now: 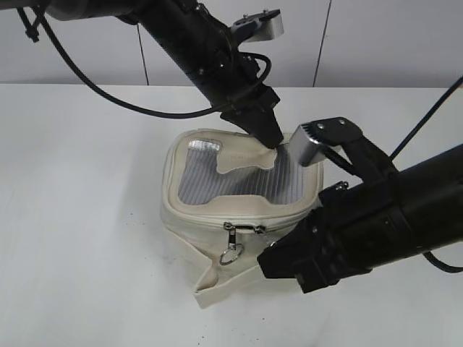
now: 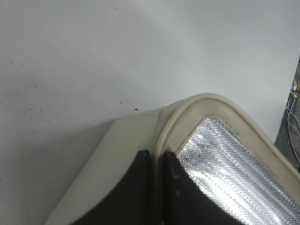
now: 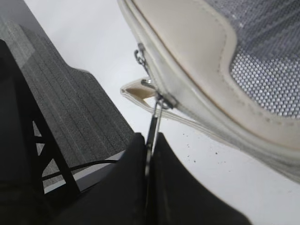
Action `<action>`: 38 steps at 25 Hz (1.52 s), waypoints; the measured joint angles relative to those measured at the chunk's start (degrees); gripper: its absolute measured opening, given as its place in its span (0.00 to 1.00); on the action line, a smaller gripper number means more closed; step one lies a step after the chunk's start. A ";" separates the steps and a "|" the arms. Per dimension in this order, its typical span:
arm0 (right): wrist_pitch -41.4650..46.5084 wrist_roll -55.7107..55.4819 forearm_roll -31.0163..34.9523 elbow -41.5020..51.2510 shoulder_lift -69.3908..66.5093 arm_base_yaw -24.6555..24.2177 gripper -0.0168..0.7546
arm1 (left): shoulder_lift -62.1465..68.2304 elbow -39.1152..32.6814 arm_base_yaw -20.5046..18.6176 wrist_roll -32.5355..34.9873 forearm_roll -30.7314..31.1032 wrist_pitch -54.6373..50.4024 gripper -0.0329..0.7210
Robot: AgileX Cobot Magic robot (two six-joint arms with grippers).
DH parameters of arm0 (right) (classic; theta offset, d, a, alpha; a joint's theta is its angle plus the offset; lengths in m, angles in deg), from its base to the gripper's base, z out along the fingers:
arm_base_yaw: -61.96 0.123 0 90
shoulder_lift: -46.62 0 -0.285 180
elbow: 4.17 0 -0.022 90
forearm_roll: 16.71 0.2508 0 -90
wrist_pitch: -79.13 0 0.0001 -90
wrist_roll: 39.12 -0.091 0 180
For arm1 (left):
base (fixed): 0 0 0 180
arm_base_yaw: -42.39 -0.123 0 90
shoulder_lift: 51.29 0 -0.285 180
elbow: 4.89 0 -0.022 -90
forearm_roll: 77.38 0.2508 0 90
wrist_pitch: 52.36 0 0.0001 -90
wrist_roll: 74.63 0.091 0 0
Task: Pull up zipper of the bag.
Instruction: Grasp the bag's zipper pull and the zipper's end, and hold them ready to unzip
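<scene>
A cream bag (image 1: 217, 210) with a silver mesh top lies in the middle of the white table. Its zipper runs along the front edge, where a metal pull with a ring (image 1: 230, 249) hangs. My left gripper (image 1: 268, 141) is shut on the bag's far rim; the left wrist view shows the rim (image 2: 197, 101) pinched between the fingers (image 2: 156, 157). My right gripper (image 1: 265, 251) is at the bag's front right. In the right wrist view its fingers (image 3: 151, 140) are shut on a thin metal zipper pull (image 3: 155, 115) leading up to the slider. A second pull (image 3: 139, 55) hangs further along the zipper.
A cream flap of the bag (image 1: 217, 289) spreads on the table in front. The white table (image 1: 79, 188) extends to the left. The table's edge and a dark ribbed floor (image 3: 70, 108) show in the right wrist view.
</scene>
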 joint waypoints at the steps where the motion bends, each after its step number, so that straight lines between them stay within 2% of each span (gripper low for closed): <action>1: 0.55 0.00 -0.14 -0.40 -0.75 0.00 0.03 | 0.00 0.00 -0.01 0.08 0.00 -0.13 0.09; 4: 0.94 0.00 -1.05 -1.45 -2.47 1.30 0.03 | 0.00 0.00 -0.06 0.13 0.00 -0.78 0.09; 10: -1.21 -3.23 -4.07 -5.53 -5.18 7.06 0.03 | 0.00 0.00 -0.06 0.57 0.28 -2.75 0.09; 14: -1.16 -8.38 -7.32 -7.39 -6.40 7.83 0.03 | 0.00 0.00 -0.06 0.81 0.72 -2.88 0.09; 16: -0.88 -12.22 -10.96 -7.64 -6.25 7.96 0.03 | 0.00 0.00 -0.06 0.81 0.72 -2.76 0.09; 22: 0.37 -31.19 -28.47 -7.87 -2.17 8.51 0.03 | -0.62 0.00 -0.06 0.03 1.76 -0.47 0.09; 26: 1.09 -40.61 -37.32 -7.87 1.09 8.57 0.03 | -1.56 -0.15 -0.06 -0.67 4.23 0.21 0.09; 30: 2.01 -50.19 -46.25 -7.87 2.38 8.74 0.03 | -2.38 -0.22 -0.06 -4.70 8.28 0.27 0.09; 33: 2.13 -52.69 -48.57 -7.91 2.48 8.74 0.03 | -2.80 -0.22 -0.06 -5.87 9.32 -0.44 0.09; 38: 2.51 -53.40 -48.06 -8.21 2.48 8.80 0.03 | -2.92 -0.22 -0.06 -6.36 9.75 -0.87 0.09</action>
